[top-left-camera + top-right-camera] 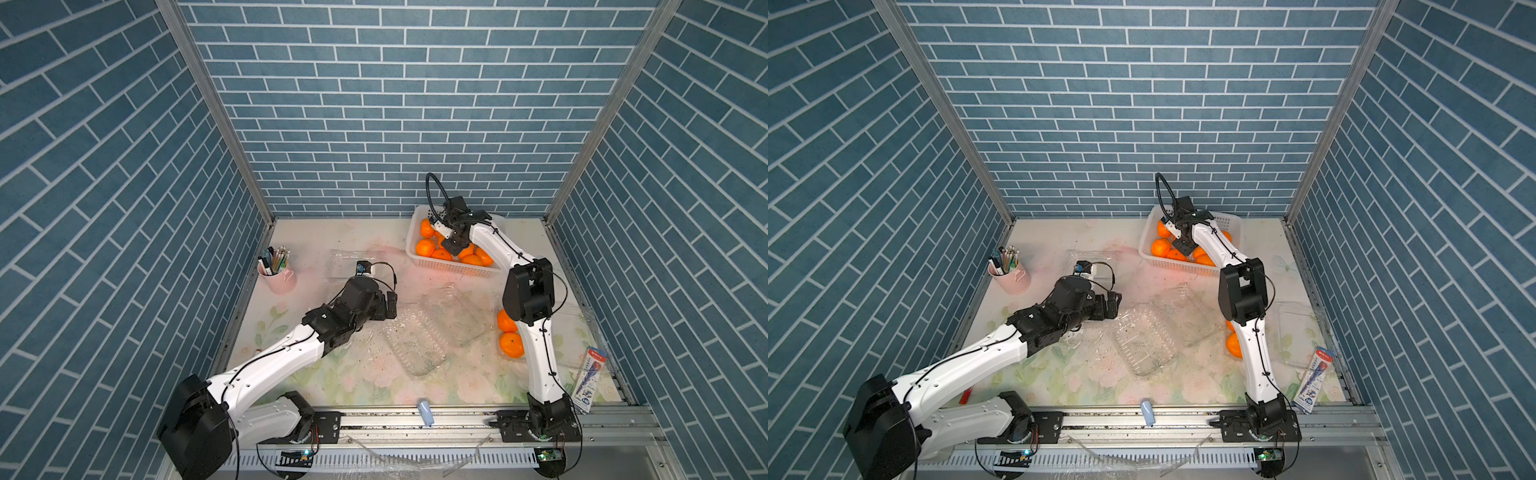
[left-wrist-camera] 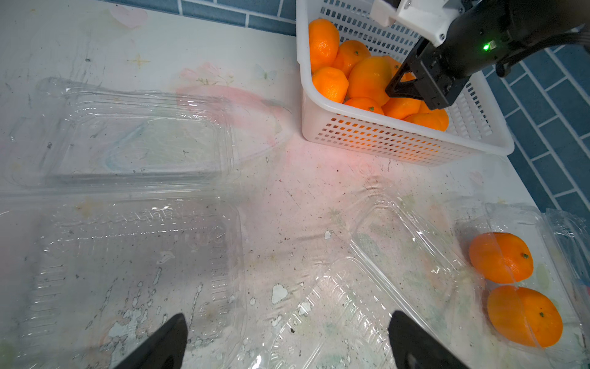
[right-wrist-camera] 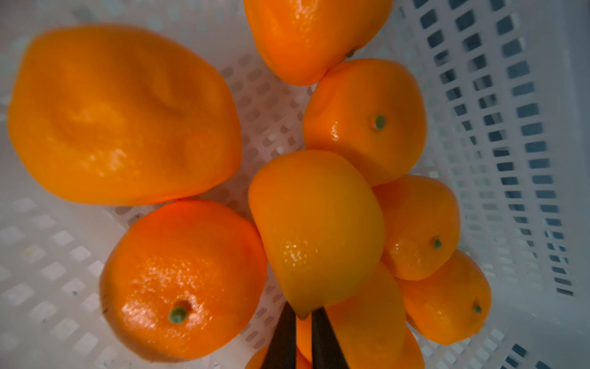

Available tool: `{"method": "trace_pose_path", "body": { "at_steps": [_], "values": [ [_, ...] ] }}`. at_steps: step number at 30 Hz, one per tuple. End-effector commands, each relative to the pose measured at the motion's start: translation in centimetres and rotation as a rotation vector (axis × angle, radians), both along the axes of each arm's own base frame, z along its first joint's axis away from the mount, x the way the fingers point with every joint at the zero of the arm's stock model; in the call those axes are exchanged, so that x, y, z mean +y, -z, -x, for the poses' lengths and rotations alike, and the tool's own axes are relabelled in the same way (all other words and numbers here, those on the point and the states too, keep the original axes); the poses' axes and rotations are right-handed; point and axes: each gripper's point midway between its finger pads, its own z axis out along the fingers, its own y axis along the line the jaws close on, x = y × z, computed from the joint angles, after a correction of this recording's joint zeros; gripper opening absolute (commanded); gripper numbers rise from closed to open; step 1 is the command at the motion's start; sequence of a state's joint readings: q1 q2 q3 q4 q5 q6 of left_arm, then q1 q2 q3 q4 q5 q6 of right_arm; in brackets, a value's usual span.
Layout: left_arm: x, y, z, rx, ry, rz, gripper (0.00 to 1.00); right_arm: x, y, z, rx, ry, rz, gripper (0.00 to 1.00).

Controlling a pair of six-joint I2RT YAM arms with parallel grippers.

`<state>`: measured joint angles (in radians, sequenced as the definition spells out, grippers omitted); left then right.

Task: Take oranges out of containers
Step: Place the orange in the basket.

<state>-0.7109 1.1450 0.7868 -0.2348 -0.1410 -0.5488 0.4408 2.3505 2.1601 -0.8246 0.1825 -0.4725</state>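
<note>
Right hand (image 3: pixel 303 312): inside the basket (image 1: pixel 455 266), just above the oranges (image 1: pixel 424 247) piled there. Its fingers (image 3: pixel 284 338) are nearly together with a narrow gap, and the tips meet the end of one orange. Whether that orange is gripped cannot be told.

Left hand (image 2: pixel 287 343): wide open, empty, above the counter (image 1: pixel 316 245), well apart from the basket.

Three clear containers (image 1: pixel 415 345) lie on the counter near the basket. Two are empty. The one beneath the right arm holds two oranges.
</note>
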Motion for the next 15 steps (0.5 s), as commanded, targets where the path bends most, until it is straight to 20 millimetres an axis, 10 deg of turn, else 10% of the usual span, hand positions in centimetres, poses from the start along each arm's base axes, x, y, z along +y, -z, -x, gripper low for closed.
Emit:
{"method": "trace_pose_path", "body": {
  "at_steps": [1, 15],
  "values": [
    [0.5, -0.4, -0.2, -0.005, -0.012, -0.017, 0.99, 0.3, -3.3, -0.8, -0.106, -0.045, 0.023, 0.22],
    [0.6, -0.2, -0.1, -0.001, -0.014, -0.011, 0.99, 2.1, -7.2, 1.2, -0.020, 0.047, -0.183, 0.61]
  ]
}}
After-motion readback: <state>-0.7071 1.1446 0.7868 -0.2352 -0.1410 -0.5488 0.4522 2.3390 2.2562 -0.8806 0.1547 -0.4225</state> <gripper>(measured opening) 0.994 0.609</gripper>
